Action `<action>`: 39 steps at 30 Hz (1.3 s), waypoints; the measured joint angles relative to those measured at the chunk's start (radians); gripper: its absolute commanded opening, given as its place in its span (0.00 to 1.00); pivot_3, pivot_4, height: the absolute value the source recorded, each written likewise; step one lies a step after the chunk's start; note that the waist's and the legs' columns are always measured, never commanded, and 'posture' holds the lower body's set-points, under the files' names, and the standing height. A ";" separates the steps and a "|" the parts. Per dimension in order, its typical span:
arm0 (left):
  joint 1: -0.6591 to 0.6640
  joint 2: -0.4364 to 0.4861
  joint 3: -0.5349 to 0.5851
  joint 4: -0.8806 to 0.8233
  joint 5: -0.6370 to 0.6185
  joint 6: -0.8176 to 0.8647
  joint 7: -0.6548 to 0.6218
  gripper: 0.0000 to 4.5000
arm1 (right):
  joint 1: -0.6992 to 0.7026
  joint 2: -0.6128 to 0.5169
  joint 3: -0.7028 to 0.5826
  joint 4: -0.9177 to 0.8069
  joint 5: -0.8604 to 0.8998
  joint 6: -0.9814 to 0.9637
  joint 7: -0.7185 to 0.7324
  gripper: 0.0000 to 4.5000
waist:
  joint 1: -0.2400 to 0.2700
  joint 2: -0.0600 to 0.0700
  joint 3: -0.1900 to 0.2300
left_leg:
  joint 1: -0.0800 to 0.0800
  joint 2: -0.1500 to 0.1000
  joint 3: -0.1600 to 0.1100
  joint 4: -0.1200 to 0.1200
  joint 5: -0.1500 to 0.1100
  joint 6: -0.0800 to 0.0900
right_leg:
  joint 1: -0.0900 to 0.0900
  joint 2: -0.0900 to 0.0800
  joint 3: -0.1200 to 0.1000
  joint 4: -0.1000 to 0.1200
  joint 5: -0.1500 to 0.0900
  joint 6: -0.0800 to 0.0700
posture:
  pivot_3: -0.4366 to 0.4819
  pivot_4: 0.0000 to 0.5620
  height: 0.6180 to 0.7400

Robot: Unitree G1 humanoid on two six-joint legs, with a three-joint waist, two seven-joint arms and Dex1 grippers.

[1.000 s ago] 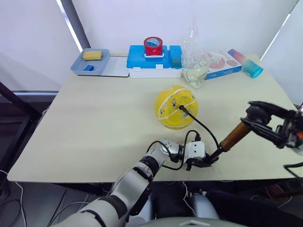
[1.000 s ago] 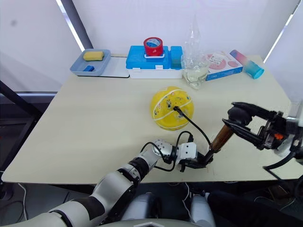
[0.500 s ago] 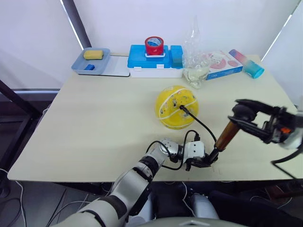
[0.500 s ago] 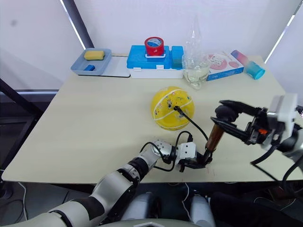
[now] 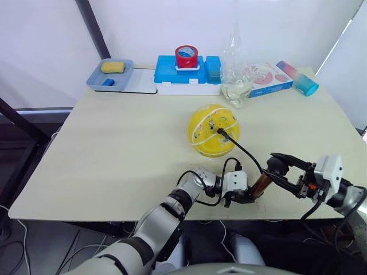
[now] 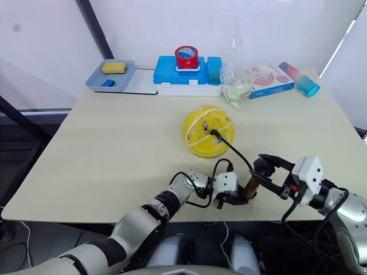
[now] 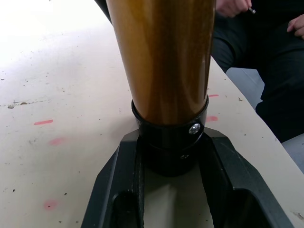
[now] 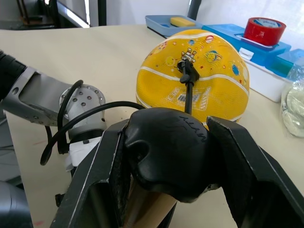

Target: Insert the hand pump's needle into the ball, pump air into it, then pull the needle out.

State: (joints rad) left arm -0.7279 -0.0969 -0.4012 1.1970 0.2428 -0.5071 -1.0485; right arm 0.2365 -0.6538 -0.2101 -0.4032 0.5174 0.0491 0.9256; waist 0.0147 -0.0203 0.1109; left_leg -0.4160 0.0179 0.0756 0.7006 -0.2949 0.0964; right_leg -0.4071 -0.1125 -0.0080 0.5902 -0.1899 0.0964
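Now versus a second ago: the right gripper (image 5: 274, 167) has come down and in toward the left gripper (image 5: 250, 196), so the hand pump (image 5: 261, 184) shows far less of its gold-bronze tube between the two; the ball (image 5: 213, 129) and the needle (image 5: 221, 133) have not shifted.
Right jaws: closed around the pump's black T-handle (image 8: 167, 151), one finger on each side of it.
Left jaws: clamped on the black end cap (image 7: 169, 145) at the tube's lower end, a finger (image 7: 119, 185) hard against each side, on the table (image 5: 114, 149).
Hose: the thin black hose (image 5: 243, 150) runs from beside the left jaws up to the needle's fitting, which sits in the ball's top.
Ball: round, yellow, on the table just beyond both sets of jaws, apart from them.
Containers: a grey-blue tray (image 5: 96, 80) far beyond the jaws holds a yellow sponge (image 5: 112, 67) and a small blue piece (image 5: 107, 82); a blue-lidded box (image 5: 188, 74) carries a red tape roll (image 5: 186, 56); a clear plastic bag (image 5: 236, 81) stands beside it.
Hard to make out: the needle's metal pin cannot be seen, only its fitting; the tube's upper end is covered by the right gripper.
Cut off: a person's dark clothing (image 7: 266, 71) and hand (image 7: 232, 6) sit at the table's edge in the left wrist view.
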 measured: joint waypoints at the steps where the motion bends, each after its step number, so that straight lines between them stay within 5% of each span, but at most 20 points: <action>1: 0.000 0.000 0.000 0.000 0.000 0.000 -0.001 0.24 | 0.000 0.008 -0.002 -0.003 0.005 -0.003 0.001 0.44 | 0.000 0.000 0.000 | 0.000 0.000 0.000 0.000 0.000 0.000 | 0.000 0.000 0.000 0.000 0.000 0.000 | 0.48 0.27 0.97; 9: 0.000 0.000 0.000 -0.007 -0.007 0.000 -0.013 0.24 | -0.015 -0.060 -0.099 -0.102 0.121 0.121 -0.020 0.44 | 0.001 0.008 0.005 | -0.001 -0.001 -0.001 0.000 0.000 0.000 | 0.000 -0.002 -0.001 0.000 0.000 0.000 | 0.48 0.27 0.97; 18: 0.000 0.001 -0.001 -0.008 -0.007 -0.001 -0.016 0.24 | -0.099 -0.234 -0.390 -0.217 0.463 0.337 -0.062 0.43 | 0.001 0.008 0.006 | -0.002 -0.001 -0.002 0.000 0.000 0.001 | 0.000 -0.002 -0.003 -0.001 0.000 0.000 | 0.48 0.27 0.97; 25: -0.001 -0.002 -0.002 -0.009 -0.007 -0.002 -0.019 0.24 | -0.123 -0.304 -0.431 -0.229 0.505 0.430 -0.081 0.43 | 0.002 0.007 0.010 | -0.003 -0.003 -0.002 0.000 0.001 0.001 | 0.000 -0.004 -0.004 -0.001 0.000 0.000 | 0.48 0.27 0.97; 39: 0.003 0.001 -0.002 -0.003 -0.005 0.001 -0.011 0.24 | 0.014 -0.012 0.010 -0.027 -0.013 0.023 -0.036 0.43 | 0.000 -0.004 0.000 | 0.001 -0.002 -0.004 0.000 0.001 0.001 | 0.003 -0.001 -0.006 0.000 0.000 0.000 | 0.48 0.27 0.97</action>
State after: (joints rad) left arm -0.7249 -0.0955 -0.4030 1.1944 0.2375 -0.5060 -1.0598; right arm 0.2503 -0.6661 -0.1998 -0.4299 0.5043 0.0724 0.8894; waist 0.0145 -0.0247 0.1110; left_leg -0.4151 0.0160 0.0715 0.7003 -0.2942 0.0970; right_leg -0.4042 -0.1140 -0.0141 0.5899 -0.1903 0.0959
